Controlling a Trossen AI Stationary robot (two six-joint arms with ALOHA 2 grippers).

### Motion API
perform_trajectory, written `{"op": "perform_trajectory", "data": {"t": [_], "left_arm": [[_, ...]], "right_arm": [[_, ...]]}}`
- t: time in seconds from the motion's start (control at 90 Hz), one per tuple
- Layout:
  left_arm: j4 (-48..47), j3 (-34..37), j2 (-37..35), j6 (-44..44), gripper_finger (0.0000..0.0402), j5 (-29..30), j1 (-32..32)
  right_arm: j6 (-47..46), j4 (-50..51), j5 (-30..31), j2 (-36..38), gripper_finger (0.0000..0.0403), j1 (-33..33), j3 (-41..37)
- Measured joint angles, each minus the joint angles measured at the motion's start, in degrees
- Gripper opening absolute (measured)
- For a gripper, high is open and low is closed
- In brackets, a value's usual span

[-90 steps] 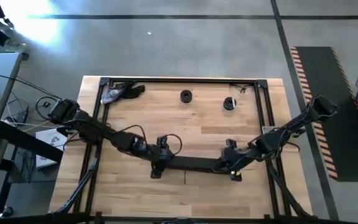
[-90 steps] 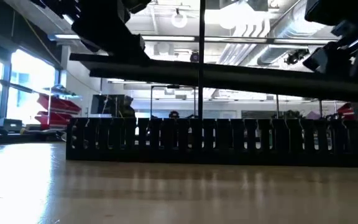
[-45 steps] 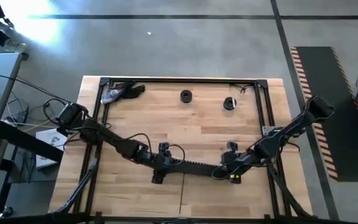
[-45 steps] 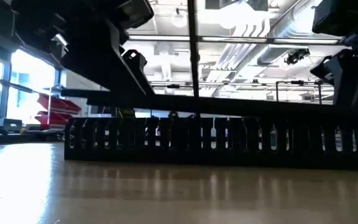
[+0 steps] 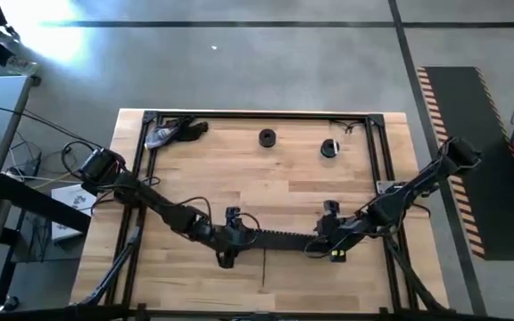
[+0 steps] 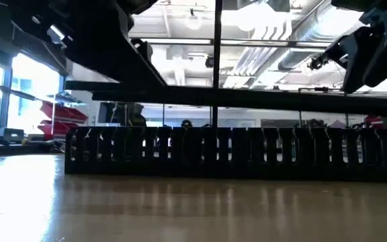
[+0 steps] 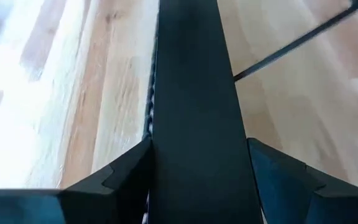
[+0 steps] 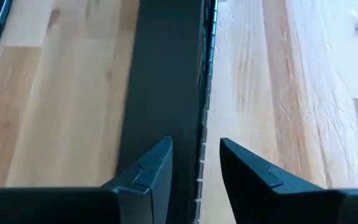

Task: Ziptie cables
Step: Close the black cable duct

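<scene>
Black channel bar, low in the frame's centre, now lies more level than half a second ago; left gripper clamps it, right gripper is open over its edge.

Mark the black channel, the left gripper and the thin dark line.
black channel (image 5: 279, 235), high view, middle of its slotted length.
left gripper (image 5: 227, 251), high view, at the channel's left end.
thin dark line (image 7: 291, 45), left wrist view, mid-length on the wood.

black channel blocks front, table centre open
</scene>
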State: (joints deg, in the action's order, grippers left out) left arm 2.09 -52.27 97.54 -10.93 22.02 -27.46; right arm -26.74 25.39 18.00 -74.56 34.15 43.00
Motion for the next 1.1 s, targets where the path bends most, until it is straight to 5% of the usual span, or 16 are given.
{"op": "perform_trajectory", "data": {"t": [1.1], "left_arm": [[-0.96,-0.02,2.99,1.11,0.0220,-2.84,0.39]], "right_arm": [[0.79,-4.53,0.16,-0.28,0.0128,-0.02,0.02]]}}
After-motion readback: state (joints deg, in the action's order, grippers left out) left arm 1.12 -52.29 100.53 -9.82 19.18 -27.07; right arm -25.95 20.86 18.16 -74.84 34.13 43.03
